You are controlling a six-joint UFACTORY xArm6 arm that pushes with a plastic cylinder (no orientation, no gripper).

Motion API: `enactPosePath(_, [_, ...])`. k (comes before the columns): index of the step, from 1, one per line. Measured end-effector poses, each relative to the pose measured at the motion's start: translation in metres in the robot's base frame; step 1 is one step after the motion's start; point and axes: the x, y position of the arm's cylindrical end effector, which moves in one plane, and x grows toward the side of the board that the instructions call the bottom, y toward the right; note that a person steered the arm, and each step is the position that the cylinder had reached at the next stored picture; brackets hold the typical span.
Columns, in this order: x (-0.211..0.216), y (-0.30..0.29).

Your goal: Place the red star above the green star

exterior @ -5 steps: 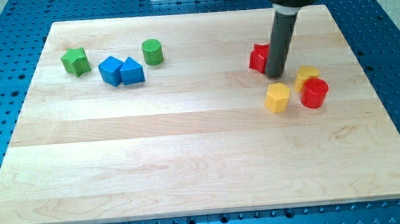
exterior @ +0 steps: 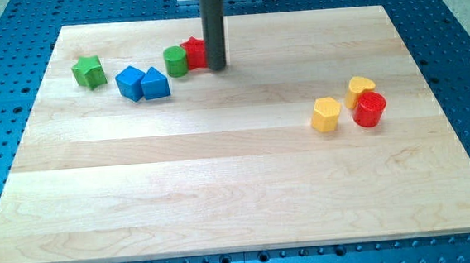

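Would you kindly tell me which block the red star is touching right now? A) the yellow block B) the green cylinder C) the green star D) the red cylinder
B: the red star sits against the green cylinder, with my tip on the star's right in the view; the green star lies well off to the view's left.

Upper left of frame: star [exterior: 88, 71]; to its right, cube [exterior: 130, 81] touching wedge [exterior: 155, 85]. Upper centre: cylinder [exterior: 175, 61] touching second star [exterior: 194, 52], my tip [exterior: 216, 67] against that star's right. Right of centre: three blocks [exterior: 355, 103] clustered.
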Motion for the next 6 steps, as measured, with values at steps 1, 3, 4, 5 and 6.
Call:
enactPosePath(1, [-0.008,-0.021])
enactPosePath(3, [-0.037,-0.041])
enactPosePath(4, [-0.037,-0.123])
enactPosePath(5, [-0.038,-0.154])
enactPosePath(6, [-0.002,-0.132])
